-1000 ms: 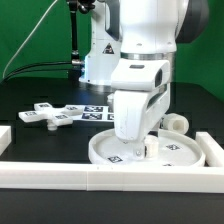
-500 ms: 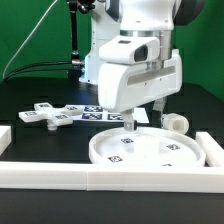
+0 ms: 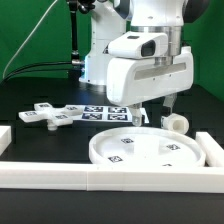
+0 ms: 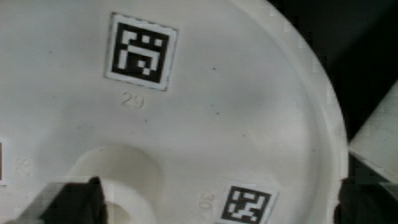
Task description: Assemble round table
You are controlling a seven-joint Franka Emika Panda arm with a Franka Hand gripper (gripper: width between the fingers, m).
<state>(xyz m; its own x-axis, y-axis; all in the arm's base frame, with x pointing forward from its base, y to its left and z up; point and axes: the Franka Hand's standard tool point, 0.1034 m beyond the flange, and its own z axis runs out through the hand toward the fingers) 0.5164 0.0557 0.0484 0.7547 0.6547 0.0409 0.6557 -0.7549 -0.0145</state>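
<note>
Exterior view: flat green backdrop [image 3: 35, 30] fills 9 to 12 o'clock, with a thin black cable [image 3: 50, 64] strung across it. Matte black table top [image 3: 35, 138] is at 8 o'clock. A long white rail [image 3: 60, 178] edges the table at 6 o'clock. Light is even, shadows soft.

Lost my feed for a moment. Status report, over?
Gripper open, empty, hovering over round disc. Disc lying flat; post and cross piece loose beside it, unattached. Nothing between gripper and disc.

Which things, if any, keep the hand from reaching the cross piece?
Probably none, so yes: the open hand hovers above the round disc, and the cross piece lies uncovered toward the exterior view's left.
</note>
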